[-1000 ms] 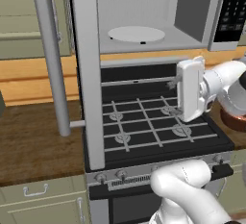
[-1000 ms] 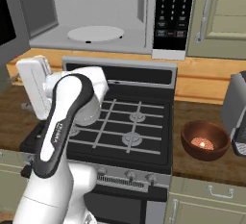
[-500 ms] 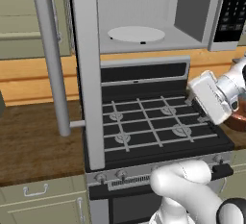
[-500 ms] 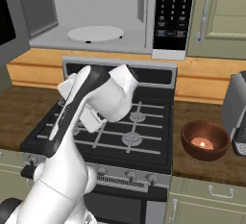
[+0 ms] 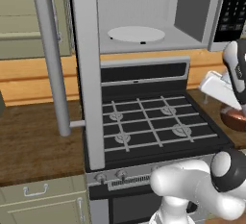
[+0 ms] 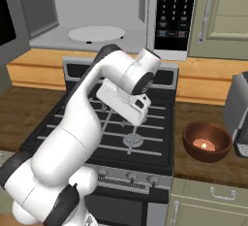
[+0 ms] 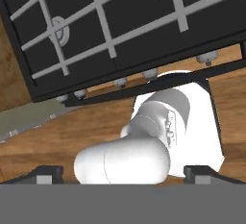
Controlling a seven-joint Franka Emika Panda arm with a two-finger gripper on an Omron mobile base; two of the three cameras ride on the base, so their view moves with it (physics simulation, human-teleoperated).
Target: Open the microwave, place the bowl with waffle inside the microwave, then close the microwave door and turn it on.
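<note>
Wooden counter flanks the black stove, over which the pincer hangs, fingertips spread wide and holding nothing. To its right sits the bowl on the counter; above and behind it, the microwave stands with its door swung open.

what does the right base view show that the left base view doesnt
Right base view alone: the inside of the bowl with the waffle, on the wooden counter right of the stove, and a dark appliance beside it. It also shows the microwave keypad in full.

Left base view alone: the microwave door swung wide open, edge on, with its long bar handle. Of the bowl it shows just the left part.

Both: the open microwave with its white turntable, the black stove and the arm.
</note>
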